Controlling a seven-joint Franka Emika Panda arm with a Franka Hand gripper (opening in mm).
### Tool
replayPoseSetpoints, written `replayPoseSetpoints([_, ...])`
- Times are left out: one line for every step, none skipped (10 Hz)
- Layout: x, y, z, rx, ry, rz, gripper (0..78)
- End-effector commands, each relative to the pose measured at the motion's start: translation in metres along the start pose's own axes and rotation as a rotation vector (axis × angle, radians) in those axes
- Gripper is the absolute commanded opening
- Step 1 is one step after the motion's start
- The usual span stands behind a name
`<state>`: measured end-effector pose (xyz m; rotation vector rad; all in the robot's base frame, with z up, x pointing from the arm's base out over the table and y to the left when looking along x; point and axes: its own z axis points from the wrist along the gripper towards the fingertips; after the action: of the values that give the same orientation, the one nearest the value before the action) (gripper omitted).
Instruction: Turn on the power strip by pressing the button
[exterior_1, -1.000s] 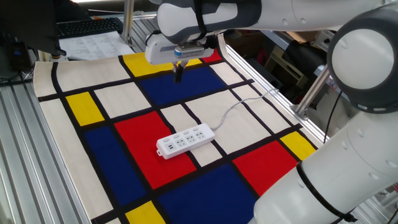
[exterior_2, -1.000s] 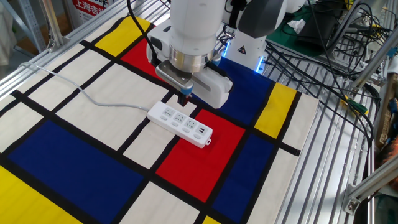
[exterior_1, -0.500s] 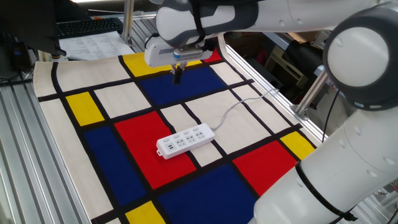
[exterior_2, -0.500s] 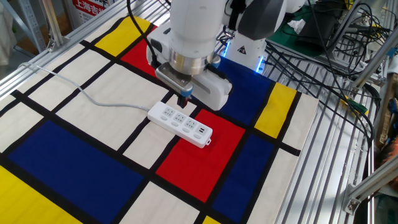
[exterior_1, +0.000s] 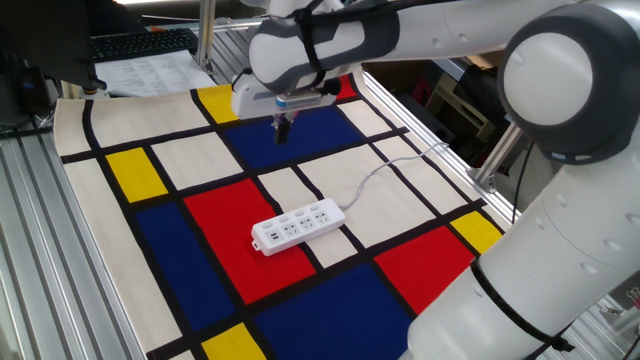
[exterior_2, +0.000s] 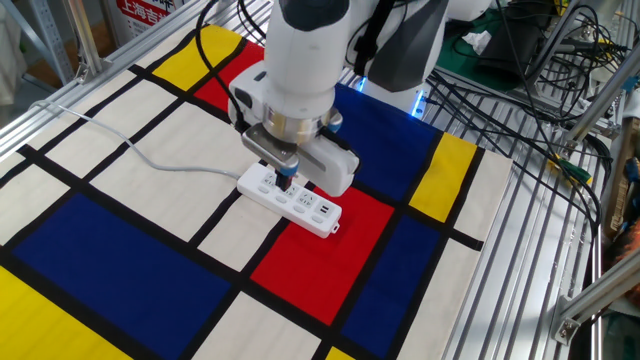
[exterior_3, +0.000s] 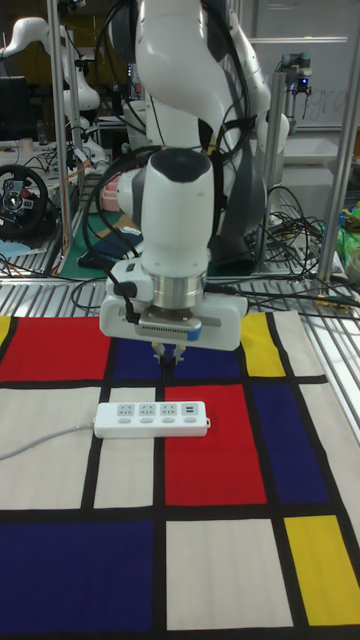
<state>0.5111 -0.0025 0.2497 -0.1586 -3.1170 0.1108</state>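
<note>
The white power strip (exterior_1: 298, 225) lies flat on the colourful checked mat, across a red and a pale field; it also shows as the power strip (exterior_2: 290, 200) and the power strip (exterior_3: 152, 419). Its thin white cord (exterior_1: 392, 163) runs off toward the table edge. The button at the cord end shows as a small oval below its socket. My gripper (exterior_3: 165, 364) points straight down above the strip, its dark fingers pressed together with nothing held. In the other fixed view the gripper (exterior_2: 284, 181) hangs just over the strip's cord-end half, apart from it. The gripper (exterior_1: 282, 129) appears behind the strip.
A keyboard and papers (exterior_1: 140, 45) lie beyond the mat's far corner. Metal rails (exterior_1: 40, 250) edge the table. A tangle of cables (exterior_2: 540, 70) runs along one side. A steering wheel (exterior_3: 20, 195) stands in the background.
The gripper has come down and shifted toward the cord-end half of the strip, and the wrist has turned a little. The strip has not moved.
</note>
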Motion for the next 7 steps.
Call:
replayPoseSetpoints([0.029, -0.007, 0.038, -0.048, -0.032, 0.000, 0.0])
replayPoseSetpoints([0.035, -0.012, 0.048, -0.061, -0.031, -0.007, 0.0])
replayPoseSetpoints([0.039, -0.015, 0.055, -0.077, -0.030, -0.007, 0.0])
replayPoseSetpoints([0.043, -0.018, 0.060, -0.098, -0.027, 0.001, 0.0])
replayPoseSetpoints([0.043, -0.018, 0.061, -0.103, -0.027, 0.004, 0.0])
replayPoseSetpoints([0.043, -0.023, 0.065, -0.154, -0.009, 0.005, 0.0])
replayPoseSetpoints([0.042, -0.025, 0.066, -0.149, -0.010, 0.014, 0.0])
